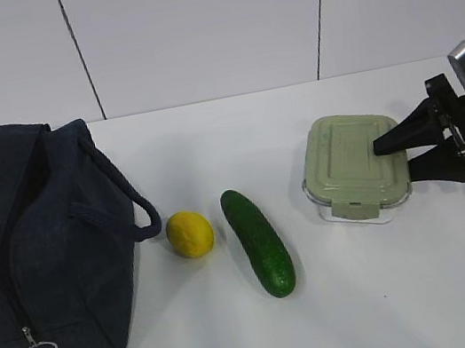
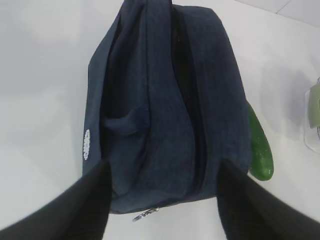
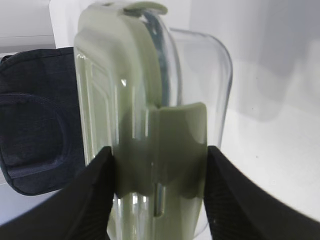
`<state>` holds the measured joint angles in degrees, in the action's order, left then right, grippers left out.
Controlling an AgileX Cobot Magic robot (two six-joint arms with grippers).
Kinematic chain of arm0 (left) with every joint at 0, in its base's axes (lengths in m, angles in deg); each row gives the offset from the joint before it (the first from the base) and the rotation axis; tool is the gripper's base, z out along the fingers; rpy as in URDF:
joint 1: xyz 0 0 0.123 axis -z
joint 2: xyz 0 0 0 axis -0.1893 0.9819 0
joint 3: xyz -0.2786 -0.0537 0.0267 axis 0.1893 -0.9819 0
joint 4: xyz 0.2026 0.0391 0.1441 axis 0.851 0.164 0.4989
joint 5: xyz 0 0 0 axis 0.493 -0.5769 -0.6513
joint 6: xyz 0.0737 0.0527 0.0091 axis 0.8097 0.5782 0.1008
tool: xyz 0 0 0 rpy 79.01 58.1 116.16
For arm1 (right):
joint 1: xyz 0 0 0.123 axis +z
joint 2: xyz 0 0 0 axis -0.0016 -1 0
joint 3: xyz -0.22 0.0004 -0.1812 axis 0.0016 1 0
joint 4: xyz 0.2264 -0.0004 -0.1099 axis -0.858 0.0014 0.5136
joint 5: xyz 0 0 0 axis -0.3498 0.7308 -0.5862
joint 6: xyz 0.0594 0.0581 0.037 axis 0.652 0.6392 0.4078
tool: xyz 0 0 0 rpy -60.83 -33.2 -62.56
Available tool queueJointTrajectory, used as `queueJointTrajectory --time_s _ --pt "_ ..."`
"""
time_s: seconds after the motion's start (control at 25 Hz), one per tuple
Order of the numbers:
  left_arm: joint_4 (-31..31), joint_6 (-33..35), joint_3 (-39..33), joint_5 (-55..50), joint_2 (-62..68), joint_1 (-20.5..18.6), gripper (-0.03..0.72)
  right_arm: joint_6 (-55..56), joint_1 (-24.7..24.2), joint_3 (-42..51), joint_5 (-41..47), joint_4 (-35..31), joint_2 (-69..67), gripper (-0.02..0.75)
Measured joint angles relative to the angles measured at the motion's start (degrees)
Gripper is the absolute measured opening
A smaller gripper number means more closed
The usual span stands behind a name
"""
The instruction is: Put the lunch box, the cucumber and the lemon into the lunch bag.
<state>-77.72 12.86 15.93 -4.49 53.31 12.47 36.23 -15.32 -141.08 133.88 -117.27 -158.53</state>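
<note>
Right now the right gripper [image 1: 407, 152] clamps the lunch box [image 1: 348, 163] edge at 3 o'clock — left gripper [image 2: 162, 200] spread wide, empty, over the lunch bag [image 2: 165, 110].

On the desk [image 1: 371, 294] 3 things lie in a row. The lunch bag [image 1: 43, 248] stands at the far left. Just right of it, near its loop handle, lies the lemon [image 1: 190, 234]. The cucumber [image 1: 259, 241] lies right of the lemon, close but apart. Well right of the cucumber the lunch box [image 1: 353, 166] is held up off the desk. The right gripper [image 1: 394, 156] reaches in from the right edge, 1 finger above the box's right side and 1 below.
</note>
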Motion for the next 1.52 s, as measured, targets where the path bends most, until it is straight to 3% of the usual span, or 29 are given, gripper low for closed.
queueJointTrajectory --time_s 0.2,0.44,0.6,0.68,0.8,1.08,1.52 --pt "-3.6 3.9 4.4 1.5 9.4 -0.6 0.481 0.2 0.0 0.0 0.0 0.0 0.0 0.392" --pt "-7.1 10.2 13.4 -2.1 21.4 -6.9 0.481 0.3 0.0 0.0 0.0 0.1 0.8 0.391" --pt "-17.9 19.3 15.9 -8.1 28.5 -10.9 0.481 0.4 0.0 0.0 0.2 0.1 2.3 0.391" --pt "-23.8 25.1 16.1 -11.2 30.9 -11.5 0.481 0.8 0.0 0.0 0.4 0.1 2.6 0.391" --pt "-27.8 30.4 16.1 -13.7 32.1 -11.5 0.475 1.1 0.0 0.0 0.4 0.3 2.6 0.391" --pt "-25.9 32.8 16.4 -14.6 32.1 -11.6 0.420 1.8 1.3 0.1 0.4 -0.1 2.6 0.391" --pt "-24.4 33.0 16.4 -14.9 35.1 -11.6 0.409 5.4 4.7 -4.9 0.5 -0.3 2.6 0.391"
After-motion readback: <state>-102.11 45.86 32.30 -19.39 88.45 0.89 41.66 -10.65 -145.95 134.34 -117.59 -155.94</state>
